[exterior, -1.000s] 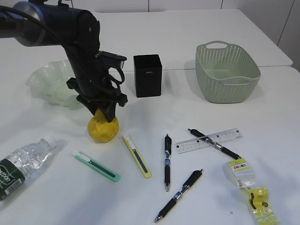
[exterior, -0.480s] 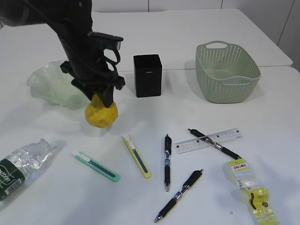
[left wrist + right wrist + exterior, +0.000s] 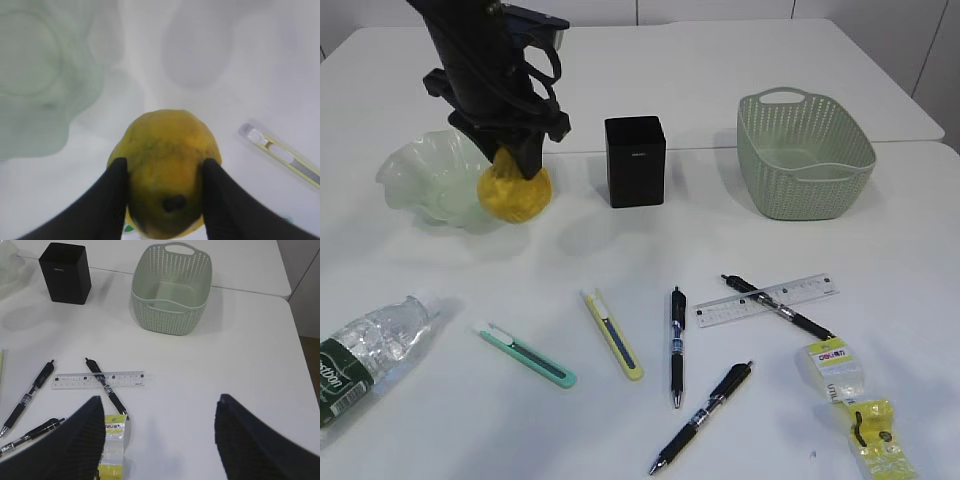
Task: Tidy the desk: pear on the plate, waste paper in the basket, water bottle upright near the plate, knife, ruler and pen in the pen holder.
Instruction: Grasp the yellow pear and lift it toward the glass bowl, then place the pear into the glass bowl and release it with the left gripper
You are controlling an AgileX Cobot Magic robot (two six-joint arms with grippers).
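My left gripper (image 3: pixel 517 165) is shut on the yellow pear (image 3: pixel 515 193), held in the air at the right edge of the pale green plate (image 3: pixel 425 175). In the left wrist view both black fingers (image 3: pixel 117 175) clamp the pear (image 3: pixel 165 150), with the plate (image 3: pixel 30 100) to the upper left. The water bottle (image 3: pixel 365 355) lies on its side at the front left. Two knives (image 3: pixel 525 355) (image 3: pixel 613 335), the ruler (image 3: pixel 767 300) and pens (image 3: pixel 677 345) lie loose in front of the pen holder (image 3: pixel 635 160). Waste paper (image 3: pixel 835 370) lies front right. My right gripper (image 3: pixel 160 402) hangs open over the desk, beside the waste paper (image 3: pixel 114 440).
The pale green basket (image 3: pixel 805 155) stands at the back right, with nothing showing inside it. One pen (image 3: pixel 777 307) lies across the ruler. The yellow lower end of the waste paper sits near the front edge. A seam between two tabletops runs behind the pen holder.
My left gripper has lifted the pear off the desk and carried it up and to the left, to the plate's right edge. Everything else lies as before.
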